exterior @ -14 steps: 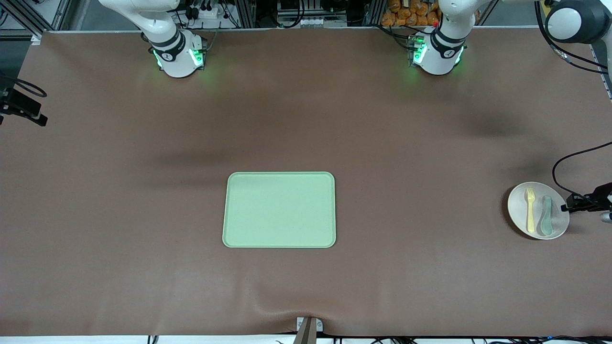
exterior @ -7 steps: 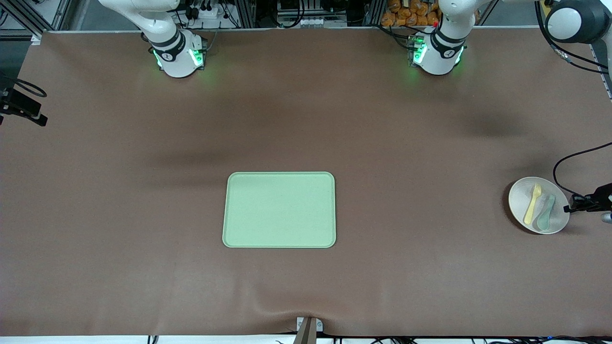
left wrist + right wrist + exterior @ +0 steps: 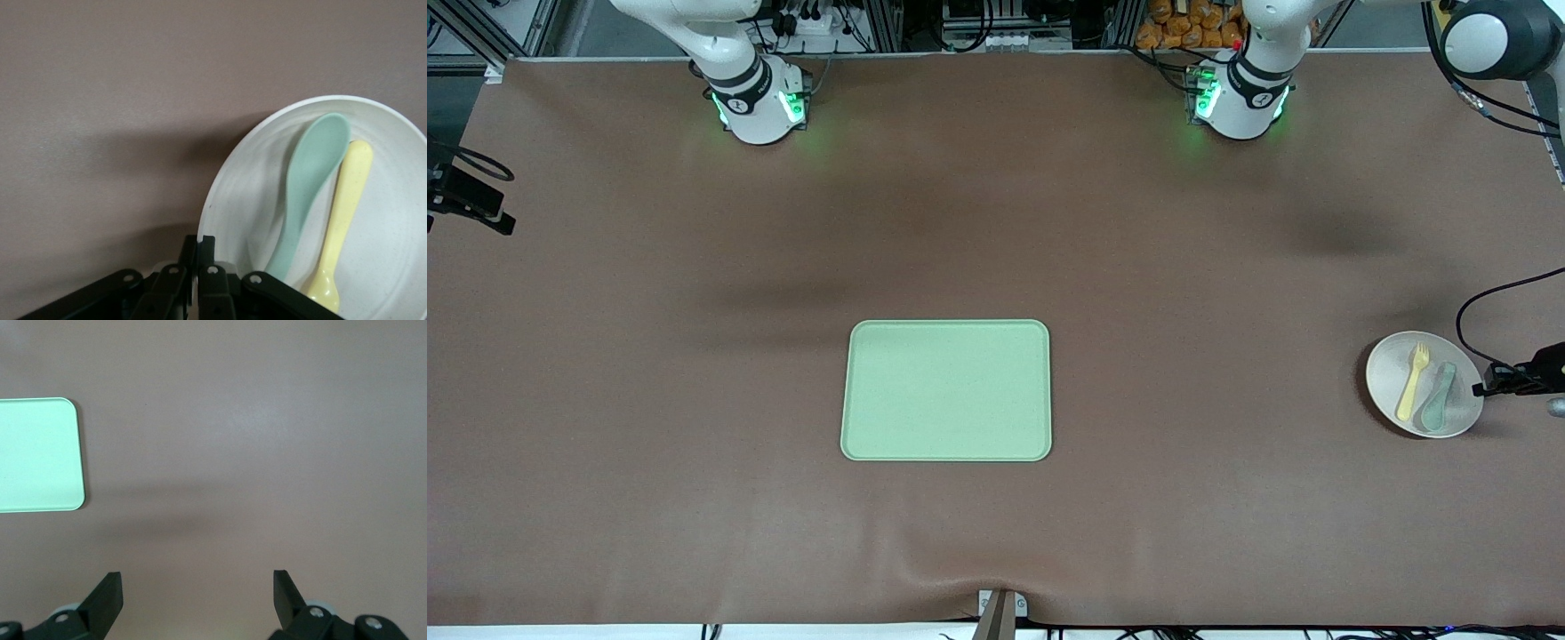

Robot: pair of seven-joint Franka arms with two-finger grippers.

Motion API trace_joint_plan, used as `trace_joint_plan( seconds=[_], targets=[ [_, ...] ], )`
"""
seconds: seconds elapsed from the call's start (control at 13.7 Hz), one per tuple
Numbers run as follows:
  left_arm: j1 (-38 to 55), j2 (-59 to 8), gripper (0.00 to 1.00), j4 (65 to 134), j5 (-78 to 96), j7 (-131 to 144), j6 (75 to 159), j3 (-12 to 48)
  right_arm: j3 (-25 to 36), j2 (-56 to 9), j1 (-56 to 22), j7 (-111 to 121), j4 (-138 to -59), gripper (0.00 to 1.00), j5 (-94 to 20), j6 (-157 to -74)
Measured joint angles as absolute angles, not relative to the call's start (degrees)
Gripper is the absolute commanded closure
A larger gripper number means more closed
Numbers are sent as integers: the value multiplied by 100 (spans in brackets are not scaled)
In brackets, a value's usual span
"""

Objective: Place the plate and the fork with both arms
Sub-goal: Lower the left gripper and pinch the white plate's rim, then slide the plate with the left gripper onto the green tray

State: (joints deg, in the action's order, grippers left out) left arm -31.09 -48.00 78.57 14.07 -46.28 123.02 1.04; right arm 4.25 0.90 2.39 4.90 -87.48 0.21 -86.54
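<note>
right gripper: fingers spread wide, holding nothing, up over bare table near the tray; this arm waits.
plate: toward the left arm's end; looks stiff, light, smooth; rim is the place to take hold.
fork: loose in the plate beside the spoon; may slide.
left gripper: pinched on the plate's rim.

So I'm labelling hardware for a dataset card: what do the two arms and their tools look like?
Both arms are glossy white with black joint bands; each base, the left arm and the right arm, glows green. The left tool is black with small pale rivets. The right tool has black wedge-shaped fingers. Black cables trail near the left tool.
</note>
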Motion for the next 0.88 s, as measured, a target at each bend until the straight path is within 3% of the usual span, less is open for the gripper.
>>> trace_joint_plan(
  seconds=[0.44, 0.88],
  targets=[
    [-3080, -4446, 100, 7798, 1416, -3891, 11577, 401, 425, 90, 239, 490, -8748, 0, 21, -8654],
    [-2880, -4238, 100, 7801, 1415, -2889, 11519, 1085, 426, 86, 239, 490, -8748, 0, 21, -8668]
  ],
)
